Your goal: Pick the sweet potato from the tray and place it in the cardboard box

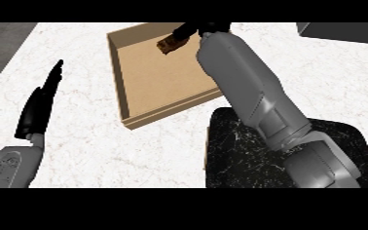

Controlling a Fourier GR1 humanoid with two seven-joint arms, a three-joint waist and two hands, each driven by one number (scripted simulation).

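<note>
An open cardboard box lies on the white marble counter, upper middle of the head view. My right arm stretches over its right side. My right hand shows at the box's far edge with its fingers curled round the brown sweet potato, which hangs above the box's far inner part. The dark marbled tray sits at lower right, partly hidden by my right forearm. My left hand rests open at the left, fingers straight and pointing up, holding nothing.
A dark grey object stands at the counter's far right corner. The counter's left edge borders a dark floor strip. Bare counter lies between the left hand and the box.
</note>
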